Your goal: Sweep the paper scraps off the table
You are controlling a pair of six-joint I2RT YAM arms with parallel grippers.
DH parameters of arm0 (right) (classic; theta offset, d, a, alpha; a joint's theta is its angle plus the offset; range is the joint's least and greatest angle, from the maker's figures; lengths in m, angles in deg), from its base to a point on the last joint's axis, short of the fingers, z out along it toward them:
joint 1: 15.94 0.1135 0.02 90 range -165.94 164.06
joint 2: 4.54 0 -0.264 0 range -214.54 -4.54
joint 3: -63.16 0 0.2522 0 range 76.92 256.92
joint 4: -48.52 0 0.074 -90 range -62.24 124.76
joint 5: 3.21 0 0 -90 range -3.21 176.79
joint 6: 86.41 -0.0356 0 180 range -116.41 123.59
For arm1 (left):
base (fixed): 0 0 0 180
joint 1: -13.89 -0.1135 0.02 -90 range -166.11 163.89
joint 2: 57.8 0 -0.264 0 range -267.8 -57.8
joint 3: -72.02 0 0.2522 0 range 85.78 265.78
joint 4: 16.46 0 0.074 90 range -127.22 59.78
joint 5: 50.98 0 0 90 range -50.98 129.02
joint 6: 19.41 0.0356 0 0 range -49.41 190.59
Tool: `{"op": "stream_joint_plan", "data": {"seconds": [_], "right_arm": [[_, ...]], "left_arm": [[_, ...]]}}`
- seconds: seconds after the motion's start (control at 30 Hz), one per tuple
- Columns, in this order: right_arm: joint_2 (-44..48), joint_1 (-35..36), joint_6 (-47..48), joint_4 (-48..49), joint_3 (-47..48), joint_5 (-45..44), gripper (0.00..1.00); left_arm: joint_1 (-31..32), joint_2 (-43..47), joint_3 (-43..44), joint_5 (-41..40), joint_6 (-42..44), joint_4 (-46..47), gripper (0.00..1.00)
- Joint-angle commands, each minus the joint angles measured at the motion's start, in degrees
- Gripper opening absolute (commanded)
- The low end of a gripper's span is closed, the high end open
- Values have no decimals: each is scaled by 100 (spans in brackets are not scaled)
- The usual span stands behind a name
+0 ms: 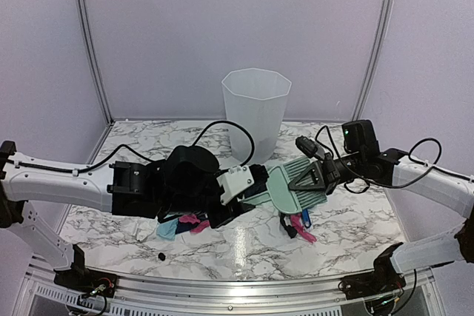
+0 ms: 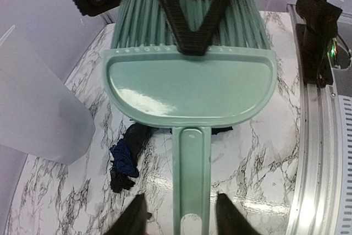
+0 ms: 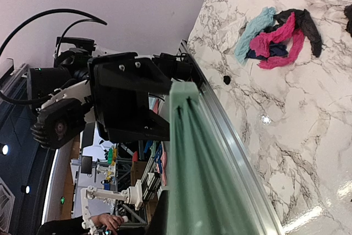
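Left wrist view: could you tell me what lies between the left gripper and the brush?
Nothing: the brush's own handle is between the left gripper's open fingers, seen in the left wrist view.

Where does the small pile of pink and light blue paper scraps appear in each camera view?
Top external: the pink and light blue scraps lie left of centre, towards the near edge.
Left wrist: not in it; only dark scraps show there.
Right wrist: upper right.
Shared landmark: the green brush, seen in all three views.
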Motion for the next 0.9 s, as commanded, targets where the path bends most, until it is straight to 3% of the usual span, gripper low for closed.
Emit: {"op": "stream_joint_plan", "data": {"seconds": [0.0,0.07,0.13,0.33,0.5,0.63,0.87], "right_arm": [[52,-16,119,-153,443,78,0],[121,-23,50,-118,624,7,0],[166,-32,-24,-76,826,-143,0],[237,-42,-180,226,1366,-391,0],[272,-42,-1011,1791,1514,-433,0],[106,-42,-1512,2690,1776,-552,0],[-52,-42,-2421,4560,1842,-504,0]], "left_arm": [[67,167,159,-477,-3,24,63],[98,357,70,-767,33,2,89],[108,571,2,-957,61,-80,98],[108,1307,21,-1834,-657,-207,99],[24,1653,564,-2805,-2063,-884,99],[-595,1712,1519,-1544,-3030,-1750,99],[-1672,1808,1820,1207,-4507,-1363,99]]}}
